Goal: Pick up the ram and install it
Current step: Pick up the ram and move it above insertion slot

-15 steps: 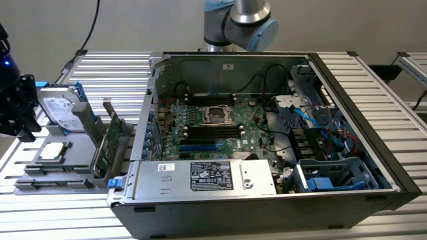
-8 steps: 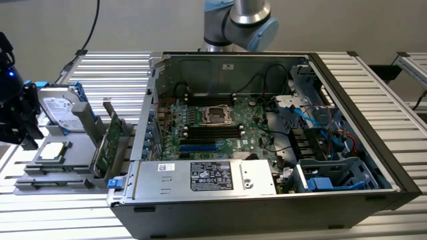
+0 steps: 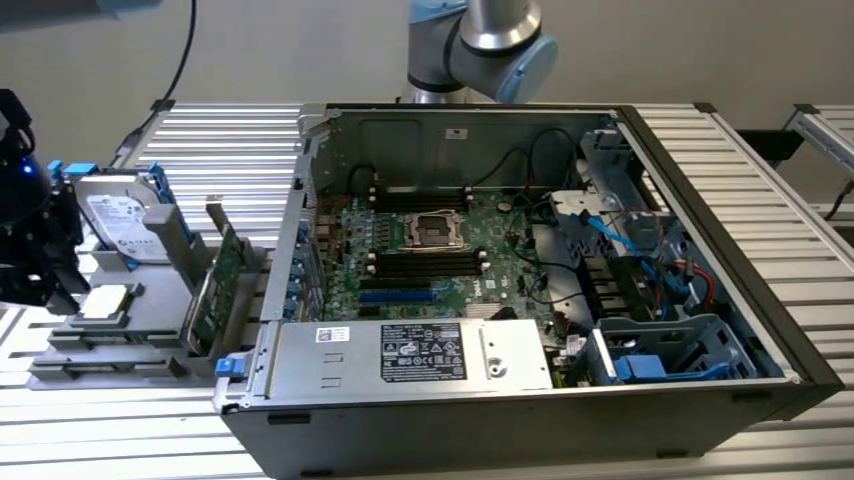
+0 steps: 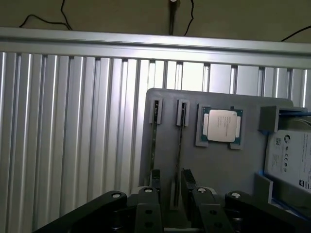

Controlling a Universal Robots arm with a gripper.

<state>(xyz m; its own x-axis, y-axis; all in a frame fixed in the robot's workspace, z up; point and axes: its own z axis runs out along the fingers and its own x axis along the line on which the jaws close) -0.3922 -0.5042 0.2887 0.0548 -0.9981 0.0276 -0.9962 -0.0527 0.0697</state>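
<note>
In the wrist view the ram (image 4: 179, 145) shows edge-on as a thin dark strip standing in a slot of the grey holder (image 4: 218, 107), next to the CPU. My gripper (image 4: 175, 208) hangs above the holder's near end, open, with its two black fingers (image 4: 148, 206) either side of the strip's line and not touching it. From the exterior view, the gripper (image 3: 47, 285) is the dark mass at the far left above the holder, and the ram (image 3: 198, 322) stands as a low green board beside a taller green card (image 3: 230, 262).
A CPU (image 4: 221, 125) and a silver hard drive (image 4: 291, 160) sit in the holder beside the ram. A second thin board (image 4: 154, 141) stands in the neighbouring slot. The open computer case (image 3: 694, 200) with its motherboard (image 3: 427, 255) lies to the exterior view's right, on a ribbed metal table (image 3: 227, 150).
</note>
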